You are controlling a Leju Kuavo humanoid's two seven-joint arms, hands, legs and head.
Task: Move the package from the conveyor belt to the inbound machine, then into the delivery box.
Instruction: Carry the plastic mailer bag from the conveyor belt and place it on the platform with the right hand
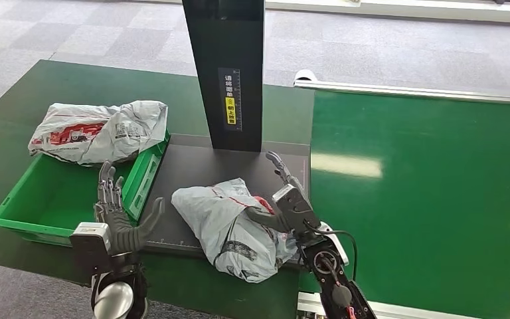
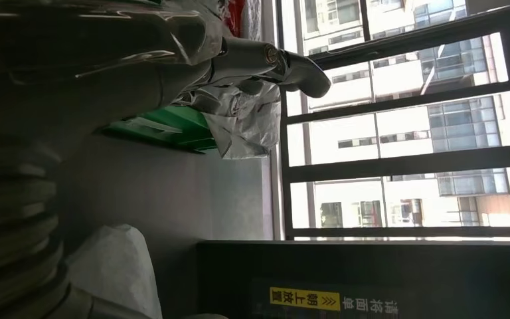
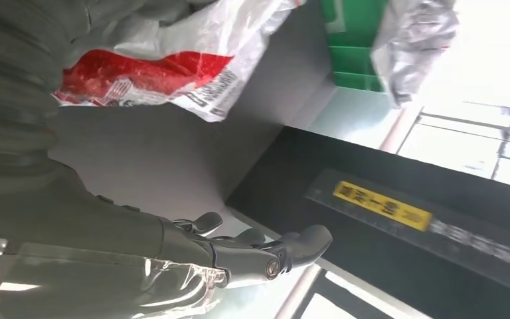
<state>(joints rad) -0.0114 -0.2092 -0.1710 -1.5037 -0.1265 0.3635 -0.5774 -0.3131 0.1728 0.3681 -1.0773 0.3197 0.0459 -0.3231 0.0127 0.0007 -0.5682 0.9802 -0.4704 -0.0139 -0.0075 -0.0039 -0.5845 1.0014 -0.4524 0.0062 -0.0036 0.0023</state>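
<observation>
My right hand (image 1: 285, 199), fingers spread, presses the crumpled grey plastic package (image 1: 229, 229) on the dark scanner platform (image 1: 192, 169); my left hand (image 1: 116, 212) hovers spread, empty.

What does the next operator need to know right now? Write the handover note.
Left hand: open, fingers up, at the near edge of the green delivery box, holding nothing.
Right hand: open, thumb against the grey package, no closed grasp.
That package lies on the black platform of the inbound machine, partly over its near edge. A second grey package rests on the box's far rim.
Done: package off the conveyor belt, onto the machine.
Left: move it into the delivery box.
</observation>
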